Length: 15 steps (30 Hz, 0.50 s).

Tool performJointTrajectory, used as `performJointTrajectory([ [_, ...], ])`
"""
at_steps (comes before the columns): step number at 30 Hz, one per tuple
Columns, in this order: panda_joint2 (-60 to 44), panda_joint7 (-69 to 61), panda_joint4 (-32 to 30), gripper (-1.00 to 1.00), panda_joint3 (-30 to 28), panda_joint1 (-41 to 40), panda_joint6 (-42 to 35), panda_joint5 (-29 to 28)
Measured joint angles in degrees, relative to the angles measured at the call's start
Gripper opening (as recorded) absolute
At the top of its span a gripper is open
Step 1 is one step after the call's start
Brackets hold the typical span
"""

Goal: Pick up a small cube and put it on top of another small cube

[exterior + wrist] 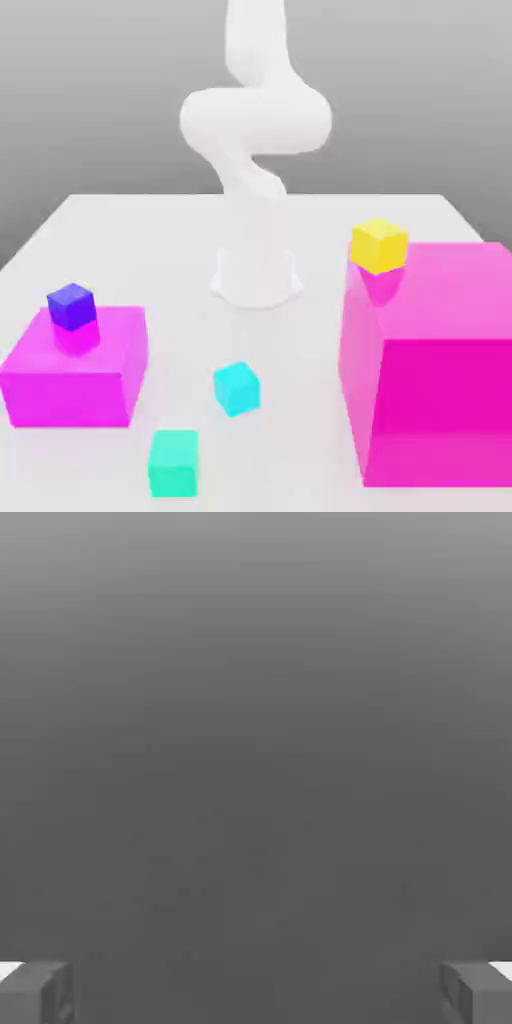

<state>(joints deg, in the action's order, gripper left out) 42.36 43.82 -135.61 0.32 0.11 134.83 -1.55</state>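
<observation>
Claw (256, 992) released, empty. I note small plain cyan cube (236, 388) on white worktop (120, 230) near front edge; small yellow cube (379, 245) atop tall magenta block (440, 370), rear corner.

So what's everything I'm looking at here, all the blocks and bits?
table: one, white, under everything.
big magenta block: one, tall, on the exterior view's right.
low magenta block: one, flatter, on the exterior view's left.
yellow cube: one, small, on the tall block's far corner.
dark blue cube: one, small, on top of the low block.
cyan cube: one, small, on the table between the two blocks.
teal-green cube: one, small, on the table nearest the camera.
arm: one, white, rising from its base at the table's middle.
claw: one, grey fingers wide apart, holding nothing.
</observation>
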Motion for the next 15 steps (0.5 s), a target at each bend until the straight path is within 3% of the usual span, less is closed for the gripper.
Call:
performJointTrajectory([
  [8,-13.5,-8.7,-14.5,0.0,-1.9,0.4,11.5,-4.6],
  [15,-26.5,-20.3,-28.6,0.0,-7.0,1.8,22.9,-5.5],
])
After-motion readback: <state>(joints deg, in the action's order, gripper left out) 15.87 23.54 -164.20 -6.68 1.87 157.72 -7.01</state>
